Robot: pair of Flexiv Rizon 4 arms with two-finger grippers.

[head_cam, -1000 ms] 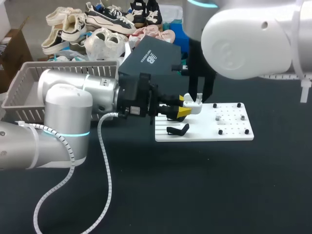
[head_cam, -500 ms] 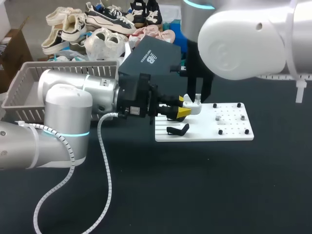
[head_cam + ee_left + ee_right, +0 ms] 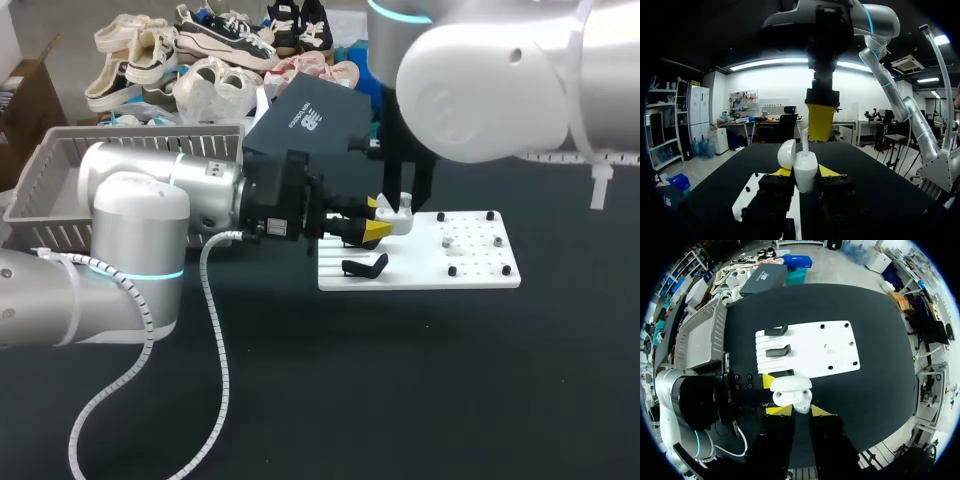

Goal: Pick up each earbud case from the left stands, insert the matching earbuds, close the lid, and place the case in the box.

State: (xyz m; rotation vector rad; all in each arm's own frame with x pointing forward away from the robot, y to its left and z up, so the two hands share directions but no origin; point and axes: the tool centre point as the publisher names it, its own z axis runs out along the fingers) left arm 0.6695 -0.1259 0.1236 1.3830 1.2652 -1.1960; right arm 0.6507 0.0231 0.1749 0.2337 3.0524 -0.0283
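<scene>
Item 1: left end effector, pinching the white earbud case from two sides, held above the near edge of the white board; lid open and tilted back.

Item 2: right end effector, directly over the case, fingers closed on a white earbud (stem up, lower end at the case mouth).

Item 3: three black stands on the board's ribbed left portion, unoccupied.

Item 4: black counter, carrying the board.

Only a white logo shows, on the dark box.
</scene>
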